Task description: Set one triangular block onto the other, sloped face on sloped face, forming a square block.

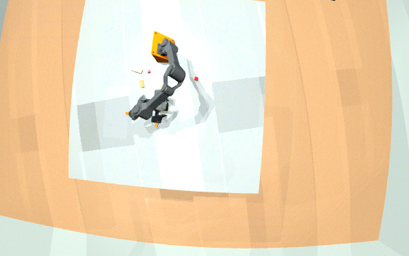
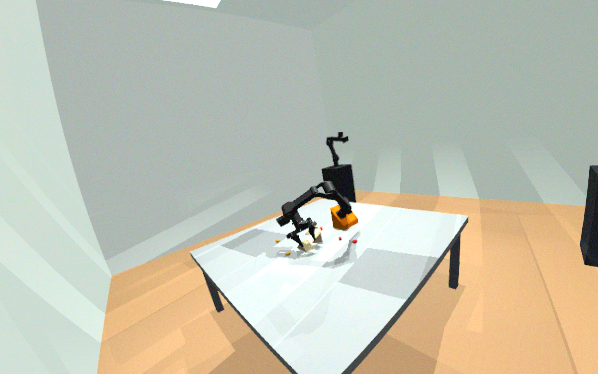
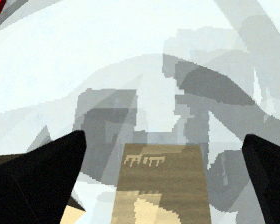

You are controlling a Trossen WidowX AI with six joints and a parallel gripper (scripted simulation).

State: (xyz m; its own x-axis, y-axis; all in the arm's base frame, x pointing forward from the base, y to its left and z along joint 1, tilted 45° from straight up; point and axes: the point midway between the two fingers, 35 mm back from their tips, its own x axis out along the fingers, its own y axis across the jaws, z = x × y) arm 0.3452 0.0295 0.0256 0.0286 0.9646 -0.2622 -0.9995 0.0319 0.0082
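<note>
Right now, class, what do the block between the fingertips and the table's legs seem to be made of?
Block: apparently wood, matt and unpainted; fine grain streaks run across its tan face.
Table legs: possibly painted metal, dark and smooth, no grain showing.

Hard white glare washes out the middle of the desk [image 1: 189, 161] [image 2: 287, 295] [image 3: 116, 30], seen from above. Grey, jagged-edged shadows overlap across its surface. Up close, everything looks coarse and slightly grainy.
</note>
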